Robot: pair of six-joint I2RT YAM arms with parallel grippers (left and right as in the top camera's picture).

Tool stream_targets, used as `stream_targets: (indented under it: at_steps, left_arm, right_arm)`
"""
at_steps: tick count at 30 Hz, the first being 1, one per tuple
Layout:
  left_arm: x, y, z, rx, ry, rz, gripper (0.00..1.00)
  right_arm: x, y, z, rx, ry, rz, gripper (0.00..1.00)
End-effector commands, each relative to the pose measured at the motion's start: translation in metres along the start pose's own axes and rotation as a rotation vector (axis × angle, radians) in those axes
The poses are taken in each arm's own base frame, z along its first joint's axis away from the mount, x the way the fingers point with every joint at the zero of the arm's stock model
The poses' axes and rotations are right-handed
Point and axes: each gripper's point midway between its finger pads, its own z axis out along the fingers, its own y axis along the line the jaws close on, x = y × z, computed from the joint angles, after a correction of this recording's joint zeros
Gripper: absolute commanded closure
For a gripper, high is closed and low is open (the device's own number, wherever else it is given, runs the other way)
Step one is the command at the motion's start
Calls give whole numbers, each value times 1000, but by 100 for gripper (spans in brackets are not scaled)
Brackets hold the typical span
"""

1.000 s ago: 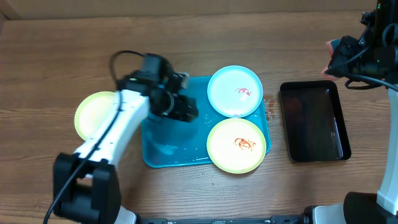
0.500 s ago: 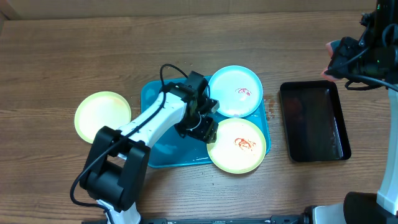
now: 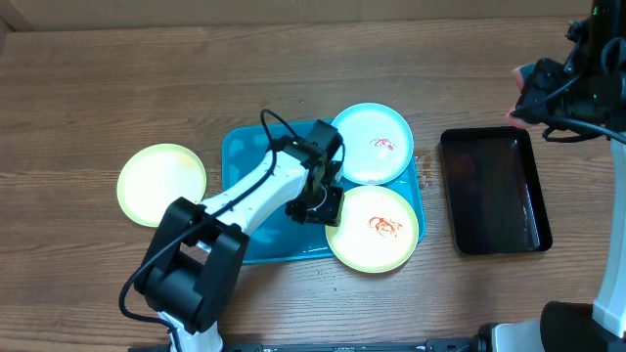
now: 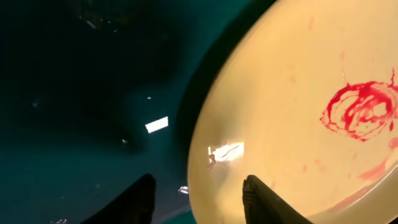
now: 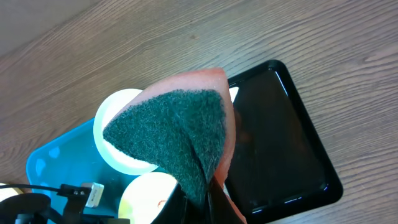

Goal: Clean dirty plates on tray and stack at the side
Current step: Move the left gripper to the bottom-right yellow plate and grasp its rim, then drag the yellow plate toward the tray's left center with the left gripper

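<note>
The teal tray holds a light blue plate and a yellow-green plate, both with red sauce smears. A clean yellow-green plate lies on the table to the left. My left gripper is open, low over the tray, its fingers straddling the left rim of the smeared yellow-green plate. My right gripper is raised at the far right, shut on a sponge with a green scrub face and orange backing.
A black rectangular tray sits right of the teal tray, also in the right wrist view. Small red sauce spots mark the table between the two trays. Bare wood lies all around.
My left arm swung right from the left half of the tray to the yellow-green plate's left rim. The right arm and sponge stayed still.
</note>
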Motion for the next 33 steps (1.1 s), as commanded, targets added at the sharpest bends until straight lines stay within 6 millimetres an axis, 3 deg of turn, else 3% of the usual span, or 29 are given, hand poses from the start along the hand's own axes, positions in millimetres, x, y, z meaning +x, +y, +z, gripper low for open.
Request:
stream_targets:
  at_steps: [1,7,12,17,22,25,29,33]
  left_arm:
    - [-2,2,6,-39,-5,-54,54]
    - [2,6,21,-42,44,-74,61]
    - [2,5,23,-32,48,-72,69]
    - [1,5,21,-31,46,-74,95]
    - [-3,7,12,-3,57,-81,96]
    - [-5,9,0,2,55,-79,96]
    - [-10,17,-40,-8,-7,-44,96]
    - [-7,49,-73,-98,-64,-73,96]
  right_arm:
    - [-3,-2,-8,1,-29,-1,96]
    - [-2,-2,-8,2,-26,-1,96]
    - [0,-3,-8,6,-16,-1,96]
    - [1,-3,-8,7,-12,-1,96]
    - [1,-3,-8,8,-12,0,96]
    - [1,-3,-8,7,-12,-1,96]
    - [1,1,-8,-14,-12,-1,96]
    - [1,12,-7,-76,-6,-5,96]
